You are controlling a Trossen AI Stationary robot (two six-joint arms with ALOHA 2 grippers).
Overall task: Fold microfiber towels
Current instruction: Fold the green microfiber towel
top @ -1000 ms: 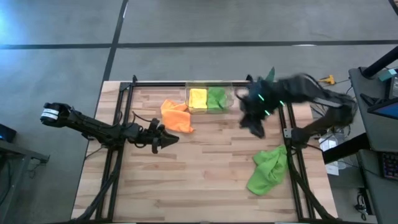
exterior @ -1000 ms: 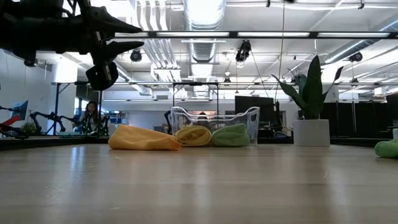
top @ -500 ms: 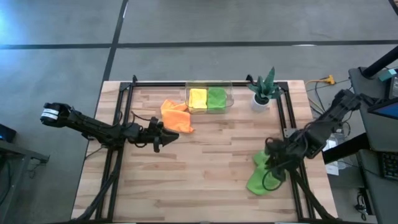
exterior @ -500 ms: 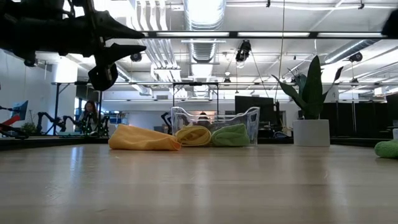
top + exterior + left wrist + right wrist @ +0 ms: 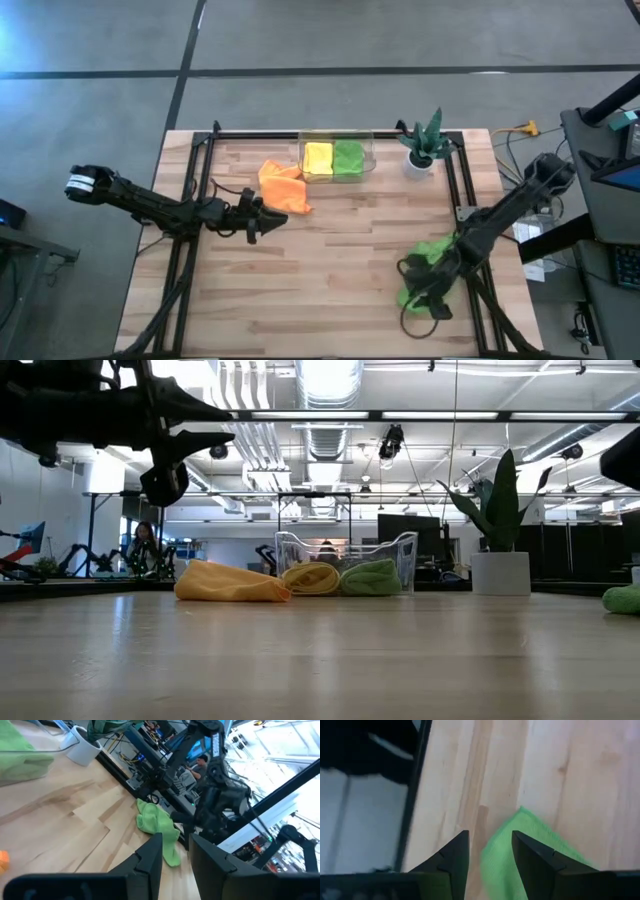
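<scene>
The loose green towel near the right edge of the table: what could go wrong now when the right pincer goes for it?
1. The lime green towel lies crumpled near the table's right edge; a pull outward could drag it off.
2. The right pincer hovers over one corner only, its fingers apart; closing there may catch a single layer, and the bunched cloth would lift unevenly.
3. A black frame rail runs close by; the arm could brush it.

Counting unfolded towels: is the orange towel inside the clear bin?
No, the orange towel lies on the table beside the bin.
</scene>
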